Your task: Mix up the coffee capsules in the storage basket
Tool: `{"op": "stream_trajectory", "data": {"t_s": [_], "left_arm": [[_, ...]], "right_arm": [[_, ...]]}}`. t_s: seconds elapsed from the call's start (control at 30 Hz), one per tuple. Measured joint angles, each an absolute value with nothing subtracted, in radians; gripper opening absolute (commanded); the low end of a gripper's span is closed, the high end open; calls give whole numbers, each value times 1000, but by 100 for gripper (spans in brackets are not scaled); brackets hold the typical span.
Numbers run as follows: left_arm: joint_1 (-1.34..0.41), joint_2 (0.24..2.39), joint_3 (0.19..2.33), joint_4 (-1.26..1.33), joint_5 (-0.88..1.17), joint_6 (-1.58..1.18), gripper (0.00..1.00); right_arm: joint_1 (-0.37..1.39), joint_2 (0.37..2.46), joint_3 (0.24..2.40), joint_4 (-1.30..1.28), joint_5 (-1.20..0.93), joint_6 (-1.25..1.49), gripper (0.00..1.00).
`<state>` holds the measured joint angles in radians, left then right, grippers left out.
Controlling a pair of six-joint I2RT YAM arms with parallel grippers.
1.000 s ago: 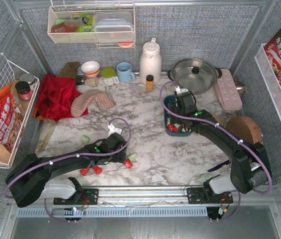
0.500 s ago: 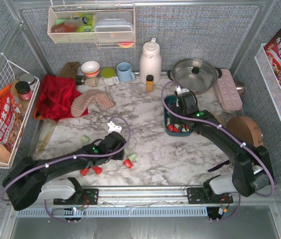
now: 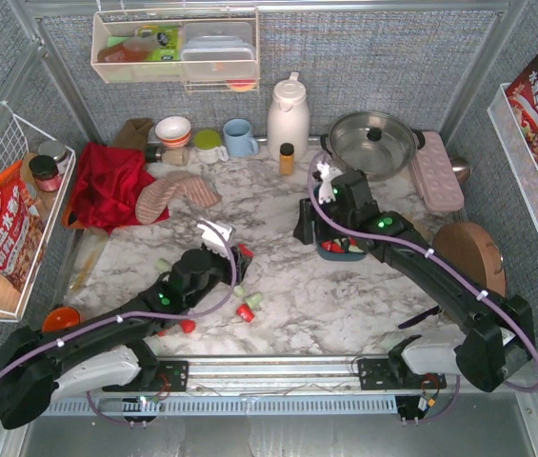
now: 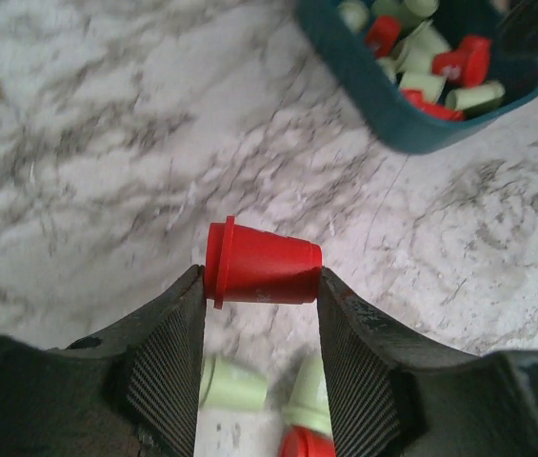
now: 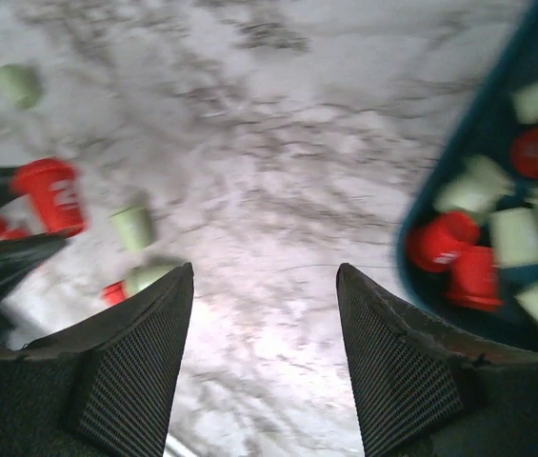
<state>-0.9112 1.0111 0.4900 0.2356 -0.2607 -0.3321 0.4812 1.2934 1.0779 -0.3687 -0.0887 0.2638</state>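
Nearest the arm bases, several loose coffee capsules (image 3: 246, 311), red and mint green, are left lying on the marble worktop (image 4: 107, 143). Just beyond them, a red capsule (image 4: 264, 274) is clamped on its side between the ribbed pads (image 4: 169, 362) of the left end effector (image 4: 259, 286), flange to the left, and is held clear of the worktop. Such a hold is judged to suit a drop over a wall rather than a slide.

Further on, the storage basket (image 4: 383, 105) is seen, with red and mint capsules jumbled inside it. A stretch of bare marble lies between the held capsule and the basket's near wall, so the approach is judged unobstructed.

The right end effector (image 5: 264, 314) is held at the basket's left side with jaws spread and nothing between them, perhaps placed to steady or stir. In the overhead view its arm is laid across the basket. Behind the basket, room is narrowed by a lidded pan (image 3: 373, 143) and a pink tray (image 3: 435, 171).
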Motion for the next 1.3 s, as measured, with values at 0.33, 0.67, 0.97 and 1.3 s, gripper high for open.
{"op": "stream_trajectory", "data": {"t_s": [0.33, 0.67, 0.97, 1.3], "left_arm": [[-918, 1124, 455, 665, -94, -113, 51], [-947, 1193, 473, 767, 3, -43, 51], [-947, 1193, 472, 776, 1, -38, 72], [-947, 1154, 454, 775, -133, -91, 99]], "right_arm": [[602, 1314, 1085, -263, -350, 359, 59], [622, 1352, 1083, -218, -381, 372, 54], [622, 1372, 1082, -217, -369, 363, 27], [594, 1338, 1078, -269, -213, 323, 20]]}}
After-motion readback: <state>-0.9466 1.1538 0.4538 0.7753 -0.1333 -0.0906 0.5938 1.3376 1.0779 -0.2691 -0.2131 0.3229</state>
